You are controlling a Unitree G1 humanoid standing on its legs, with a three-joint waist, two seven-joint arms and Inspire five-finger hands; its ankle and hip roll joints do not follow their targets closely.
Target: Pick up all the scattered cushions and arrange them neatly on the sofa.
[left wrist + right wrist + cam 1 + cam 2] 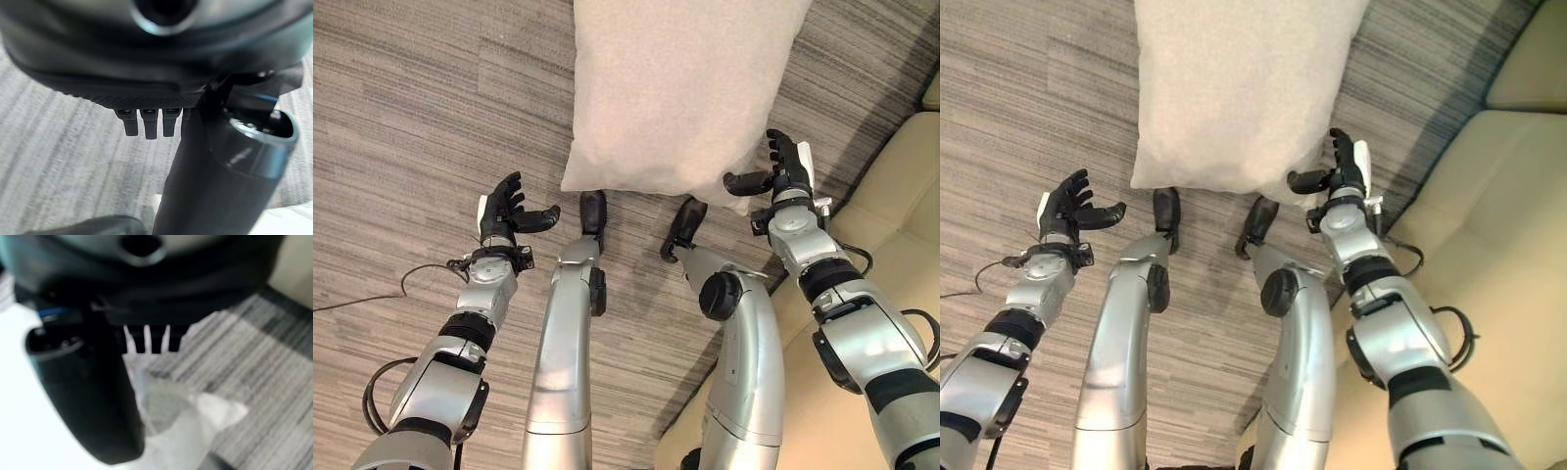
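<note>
you've got the beige cushion point(680, 93) flat on the carpet point(411, 117) next to the sofa point(891, 215), right hand point(783, 168) at its near corner and left hand point(509, 211) off to the side, both relaxed and empty, probably lining up a two-sided scoop

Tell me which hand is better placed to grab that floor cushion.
Right, probably. The right hand sits open at the near corner of the cushion, thumb pointing at its edge. The left hand is open too, but off to the side over bare carpet.
</note>
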